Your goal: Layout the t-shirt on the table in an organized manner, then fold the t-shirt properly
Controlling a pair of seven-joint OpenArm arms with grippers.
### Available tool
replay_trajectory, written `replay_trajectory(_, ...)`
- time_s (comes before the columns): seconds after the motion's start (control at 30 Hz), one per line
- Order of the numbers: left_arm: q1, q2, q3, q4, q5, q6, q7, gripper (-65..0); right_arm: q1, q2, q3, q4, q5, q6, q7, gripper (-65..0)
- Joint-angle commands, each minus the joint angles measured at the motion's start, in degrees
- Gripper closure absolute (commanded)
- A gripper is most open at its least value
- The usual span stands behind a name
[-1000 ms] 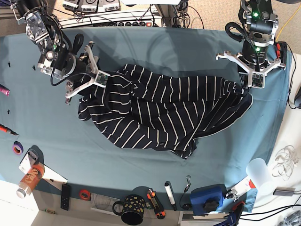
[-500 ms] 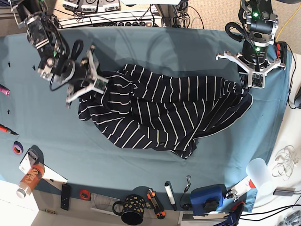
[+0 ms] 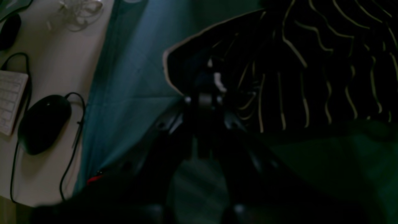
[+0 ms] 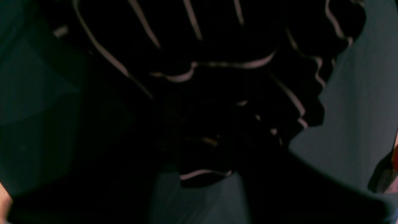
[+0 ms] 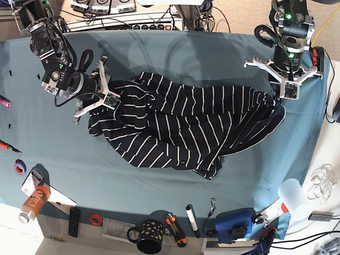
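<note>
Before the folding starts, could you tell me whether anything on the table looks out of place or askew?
Yes: the dark navy white-striped fabric t-shirt lies crumpled in a bunched, slanted heap on the teal cloth-covered table, its stripes running in different directions. No spill or damage shows.

Base view bright, sharp; both wrist views dark, blurred.

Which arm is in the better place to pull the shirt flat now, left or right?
Probably both. The left gripper is shut on the t-shirt at one edge. The right gripper sits on the opposite end, closing into bunched fabric. Pulling apart over the table would spread it.
</note>
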Motion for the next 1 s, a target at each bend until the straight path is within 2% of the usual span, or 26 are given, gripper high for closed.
replay_trajectory(0.0, 0.04, -0.28, -0.11, 1.03, 0.02, 0.24, -1.51, 0.0, 0.81, 0.81, 0.44, 0.70, -0.09, -0.35, 0.98, -3.4)
replay_trajectory(0.03, 0.04, -0.28, -0.11, 1.03, 0.02, 0.24, -1.49, 0.0, 0.81, 0.81, 0.44, 0.70, -0.13, -2.56, 0.96, 0.0)
replay_trajectory(0.1, 0.04, -0.28, -0.11, 1.03, 0.02, 0.22, -1.49, 0.0, 0.81, 0.79, 0.44, 0.70, -0.13, -7.58, 0.96, 0.0)
replay_trajectory(0.17, 0.04, -0.28, -0.11, 1.03, 0.02, 0.24, -1.49, 0.0, 0.83, 0.81, 0.46, 0.72, -0.13, -11.04, 0.96, 0.0)
replay_trajectory(0.37, 0.04, -0.28, -0.11, 1.03, 0.02, 0.24, -1.49, 0.0, 0.81, 0.81, 0.46, 1.33, -0.37, -11.89, 0.11, 0.0)
replay_trajectory(0.47, 0.04, -0.28, -0.11, 1.03, 0.04, 0.24, -1.49, 0.0, 0.81, 0.79, 0.46, 2.21, -1.49, -11.89, -2.05, 0.0)
replay_trajectory(0.57, 0.04, -0.28, -0.11, 1.03, 0.04, 0.24, -1.49, 0.0, 0.81, 0.26, 0.46, 2.75, -3.15, -12.04, -1.95, 0.0)
replay_trajectory(0.63, 0.02, -0.31, -0.11, 1.03, 0.04, 0.22, -1.49, 0.0, 0.81, -0.96, 0.46, 2.75, -2.91, -15.04, -1.55, 0.0)
replay_trajectory(0.73, 0.04, -0.28, -0.11, 1.03, 0.04, 0.24, -1.49, 0.0, 0.81, -3.85, 0.48, 2.73, -2.45, -24.20, -1.25, 0.0)
replay_trajectory(0.77, 0.04, -0.28, -0.11, 1.03, 0.04, 0.22, -1.49, 0.0, 0.81, -4.90, 0.48, 2.71, -2.67, -26.14, -1.31, 0.0)
replay_trajectory(0.87, 0.04, -0.28, -0.11, 1.03, 0.04, 0.22, -1.49, 0.0, 0.81, -7.63, 0.48, 2.69, -5.57, -26.43, -2.40, 0.0)
replay_trajectory(0.97, 0.07, -0.31, -0.11, 1.03, 0.04, 0.24, -1.46, 0.0, 0.81, -9.33, 0.48, 2.69, -5.62, -26.47, -7.58, 0.0)
